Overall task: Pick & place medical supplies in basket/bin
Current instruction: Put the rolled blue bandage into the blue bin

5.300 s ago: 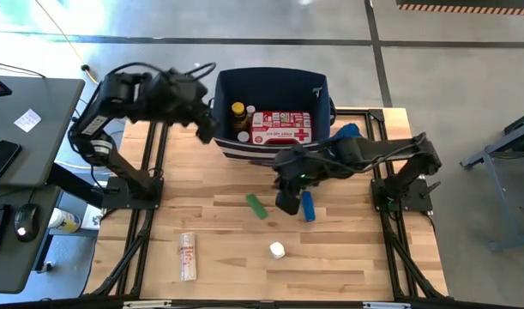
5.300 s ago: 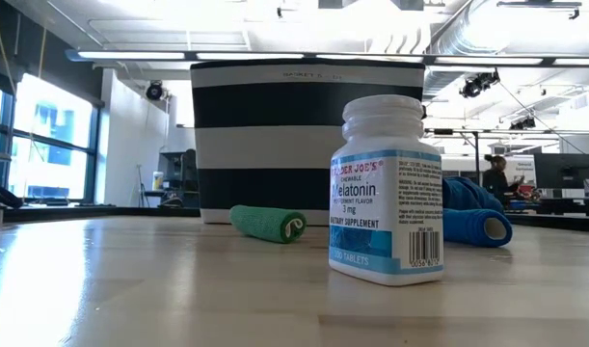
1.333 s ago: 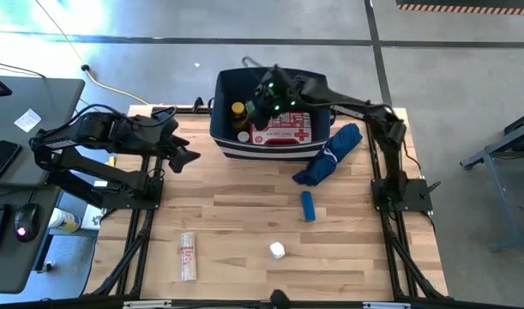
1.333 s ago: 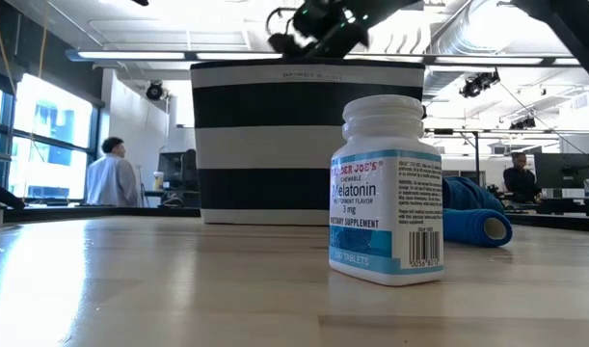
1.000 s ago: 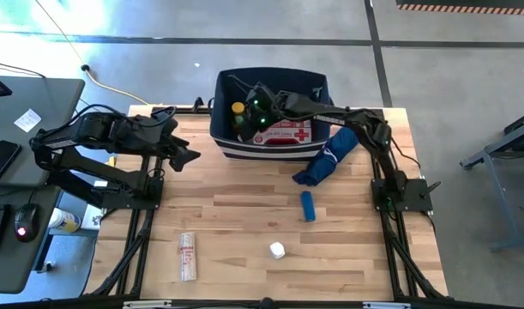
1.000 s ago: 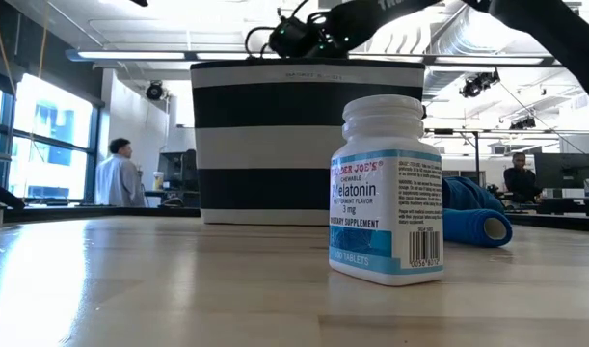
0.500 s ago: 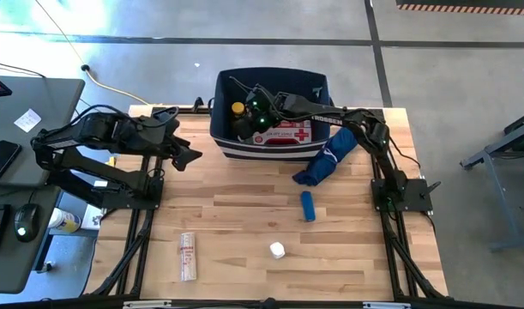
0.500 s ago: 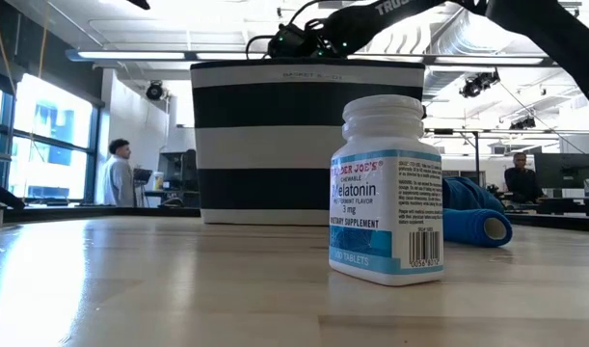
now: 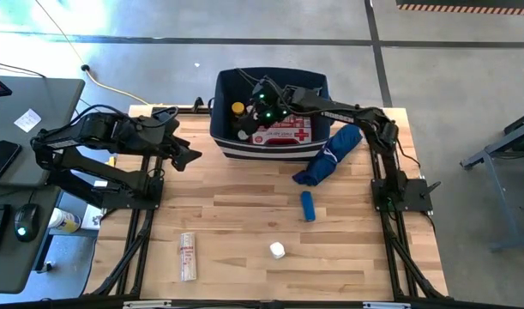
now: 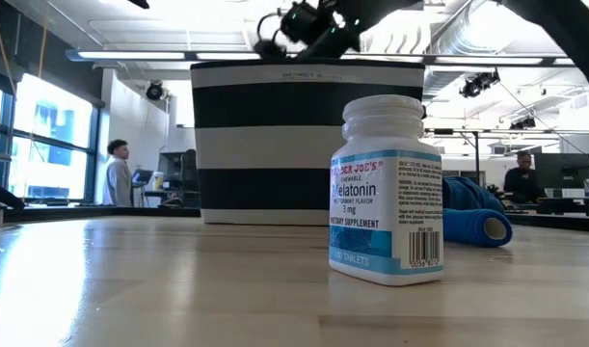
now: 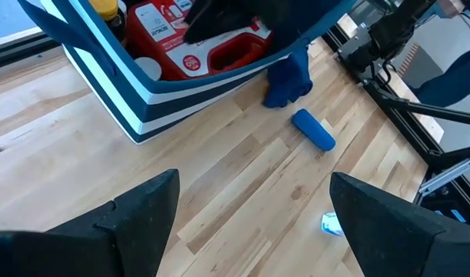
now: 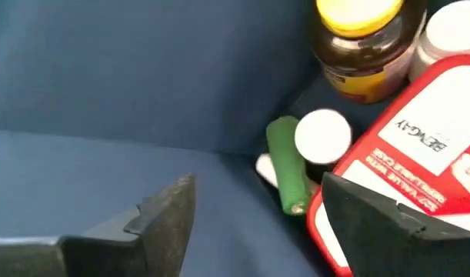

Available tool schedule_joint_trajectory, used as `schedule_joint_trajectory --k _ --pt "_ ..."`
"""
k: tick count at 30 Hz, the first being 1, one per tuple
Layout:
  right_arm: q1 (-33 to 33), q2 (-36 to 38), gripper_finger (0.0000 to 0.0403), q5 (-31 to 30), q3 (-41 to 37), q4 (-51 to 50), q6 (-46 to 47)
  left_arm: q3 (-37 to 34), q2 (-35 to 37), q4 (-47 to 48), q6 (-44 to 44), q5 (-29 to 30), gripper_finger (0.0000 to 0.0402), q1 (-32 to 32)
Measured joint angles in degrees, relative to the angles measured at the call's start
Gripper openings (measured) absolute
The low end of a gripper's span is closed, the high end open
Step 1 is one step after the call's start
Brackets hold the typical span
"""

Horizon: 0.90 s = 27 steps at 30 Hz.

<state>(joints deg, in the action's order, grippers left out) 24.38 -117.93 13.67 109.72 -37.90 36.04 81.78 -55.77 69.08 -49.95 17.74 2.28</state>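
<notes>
The right claw [image 9: 263, 105] hangs spread and empty over the navy bin [image 9: 317, 86] at the counter's [image 9: 244, 223] twelve o'clock; the left claw [image 9: 193, 154], also spread, waits at nine. Its wrist view shows the green roll [image 12: 287, 172] lying inside, beside the amber bottle [image 12: 358, 42] and red pouch [image 12: 404, 177].

The high view looks straight down on the whole table [image 9: 244, 223] and both arms. The low view sits at tabletop height, very close behind a white bottle [image 10: 386, 190], facing the navy bin [image 10: 308, 145]. The left wrist view looks obliquely across the table at the bin. The right wrist view looks closely into the bin's interior; all four share the bin.
</notes>
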Motion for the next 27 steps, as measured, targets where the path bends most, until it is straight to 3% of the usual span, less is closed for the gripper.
schedule_joint_trajectory --k 12,17,21,27 --pt "-1.9 14.0 0.0271 -7.5 0.1 -13.8 -3.5 0.0 0.0 0.0 0.1 0.0 0.0369 0.0" --pt "-4.4 19.4 0.0271 -10.8 0.1 -20.4 -0.3 0.0 0.0 -0.5 1.3 -0.1 0.0369 0.0" --pt "-7.9 21.9 0.0271 -10.7 0.1 -26.6 3.8 0.0 0.0 -0.6 2.1 -0.3 0.0369 0.0" --pt "-16.1 21.8 0.0271 -5.8 0.1 -41.9 9.4 0.0 0.0 -0.5 3.4 -0.4 0.0369 0.0"
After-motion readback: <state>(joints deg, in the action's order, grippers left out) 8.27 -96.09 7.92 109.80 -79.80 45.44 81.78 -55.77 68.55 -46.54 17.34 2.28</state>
